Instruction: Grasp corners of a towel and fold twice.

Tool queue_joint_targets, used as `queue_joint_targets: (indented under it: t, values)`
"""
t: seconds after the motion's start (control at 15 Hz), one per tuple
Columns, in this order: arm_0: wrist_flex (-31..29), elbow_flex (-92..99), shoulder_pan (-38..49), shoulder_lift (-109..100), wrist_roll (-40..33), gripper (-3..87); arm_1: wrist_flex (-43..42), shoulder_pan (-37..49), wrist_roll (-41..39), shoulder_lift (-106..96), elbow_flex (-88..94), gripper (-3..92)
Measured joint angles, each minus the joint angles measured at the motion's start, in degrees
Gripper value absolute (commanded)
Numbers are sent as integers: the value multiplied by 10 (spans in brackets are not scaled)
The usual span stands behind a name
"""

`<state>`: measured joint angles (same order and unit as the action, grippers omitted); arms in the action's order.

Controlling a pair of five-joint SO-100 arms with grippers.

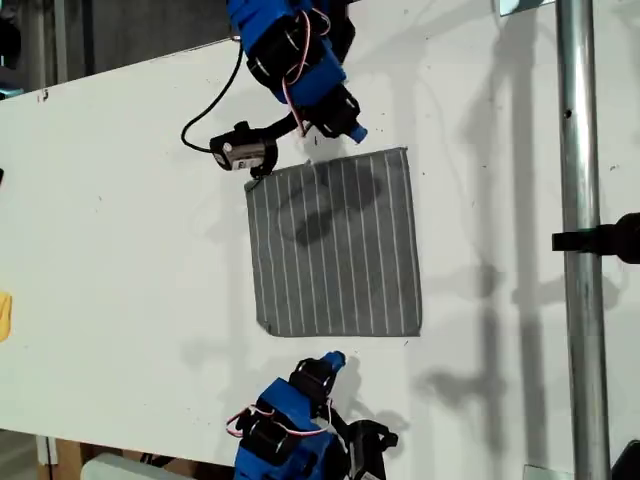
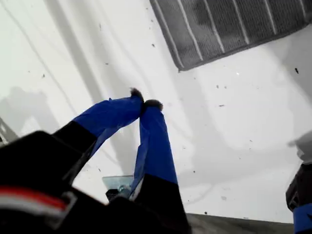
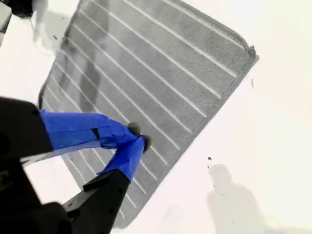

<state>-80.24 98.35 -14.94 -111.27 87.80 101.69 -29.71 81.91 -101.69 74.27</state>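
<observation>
The grey towel with thin white stripes lies flat and unfolded on the white table. My first gripper is shut and empty, just beyond the towel's edge nearest the exterior view's top. In the first wrist view its tips meet over bare table, short of one towel corner. My second gripper is shut on nothing, just off the towel's edge nearest the exterior view's bottom. The second wrist view shows that gripper against the striped towel, with a corner beyond it.
A metal pole with a black clamp runs down the exterior view's right. A black cable loops beside the first arm's camera. A yellow object sits at the exterior view's left edge.
</observation>
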Motion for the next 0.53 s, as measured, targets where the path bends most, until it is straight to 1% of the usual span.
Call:
queue_joint_targets:
  t: [0.13, 0.2, 0.27, 0.33, 0.4, 0.53]
  values:
    - [0, -2, -1, 0, -5, -30, 0, 0, -2, 0, 3, 293]
    - [0, -2, -1, 1, -5, -30, 0, 0, -3, 0, 13, 379]
    - [0, -2, -2, 2, -5, -30, -4, 3, -9, 0, 32, 387]
    - [0, -2, -3, 2, -5, -30, -6, 4, -32, 0, 56, 441]
    - [0, -2, -5, 2, -4, -30, -9, 11, -48, 0, 72, 467]
    - [0, -2, -11, 2, -1, -30, -11, 25, -51, -1, 93, 454]
